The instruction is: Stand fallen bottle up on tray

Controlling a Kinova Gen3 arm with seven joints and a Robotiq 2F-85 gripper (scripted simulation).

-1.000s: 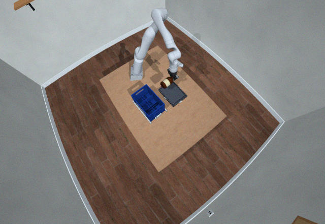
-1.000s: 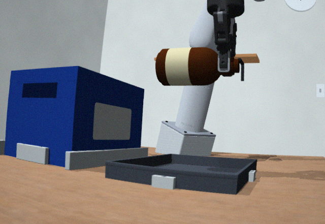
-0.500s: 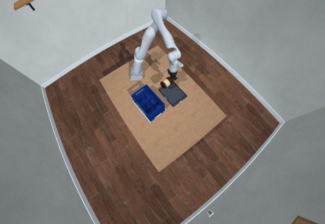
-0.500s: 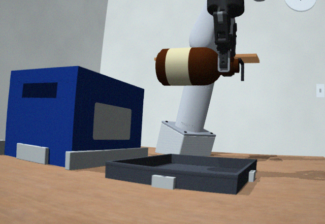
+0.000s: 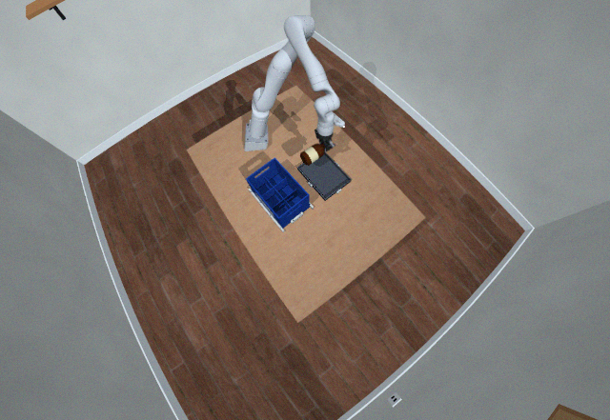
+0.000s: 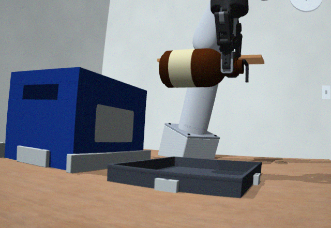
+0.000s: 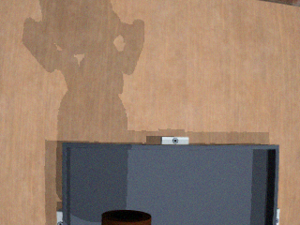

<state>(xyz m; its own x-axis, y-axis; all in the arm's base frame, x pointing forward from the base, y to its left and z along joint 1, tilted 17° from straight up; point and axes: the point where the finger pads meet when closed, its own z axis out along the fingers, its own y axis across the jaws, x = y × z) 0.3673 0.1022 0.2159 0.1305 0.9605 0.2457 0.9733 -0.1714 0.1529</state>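
Observation:
The brown bottle [image 5: 312,153] [image 6: 206,67] with a cream label lies level in the air, high above the tray; its mouth end [image 7: 127,217] shows at the bottom edge of the wrist view. My gripper [image 5: 327,147] [image 6: 227,66] points down and is shut on the bottle's neck. In the exterior view the bottle's base points left, toward the crate side. The dark grey tray [image 5: 325,176] [image 6: 213,184] [image 7: 197,183] is below, with nothing standing in it that I can see. The fingertips are outside the wrist view.
The blue crate [image 5: 296,213] [image 6: 40,124] with inner compartments stands beside the tray, taller than the tray's low rim. Light grey blocks [image 6: 166,185] [image 7: 175,141] sit against the tray's sides, and grey strips [image 6: 106,161] lie along the crate's foot. The arm's shadow falls across table and tray.

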